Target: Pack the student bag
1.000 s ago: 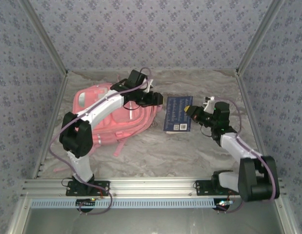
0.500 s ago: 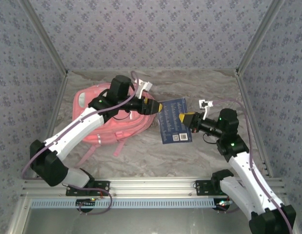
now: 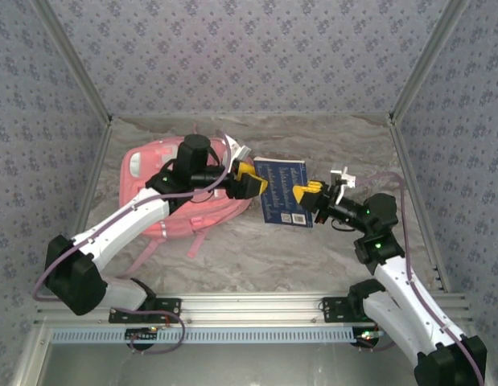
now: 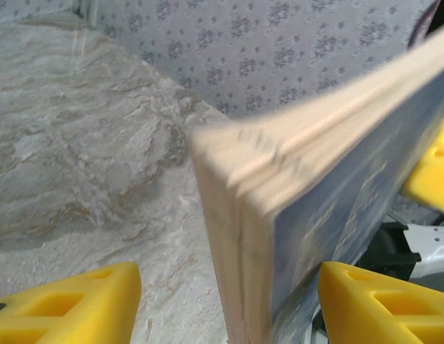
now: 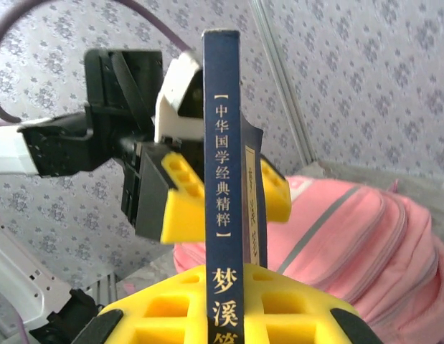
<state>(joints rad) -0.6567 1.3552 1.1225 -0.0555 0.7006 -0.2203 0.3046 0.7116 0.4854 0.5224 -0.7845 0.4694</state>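
The student bag is a pink backpack lying flat at the left of the table, and its pink fabric with a pale stripe also shows in the right wrist view. A dark blue book hangs just right of the bag, held above the table. My right gripper is shut on the book's right end, with the spine standing up from its jaws. My left gripper is open and straddles the book's other end, one yellow finger on each side with a gap at both.
The marble-patterned tabletop is walled by patterned panels at the back and sides. An aluminium rail runs along the near edge. The bag's straps trail toward the front. My left arm stretches over the bag.
My right gripper has lifted the book higher and carried it left, turning it. My left arm has risen, its jaws opening wider around the book's left end.
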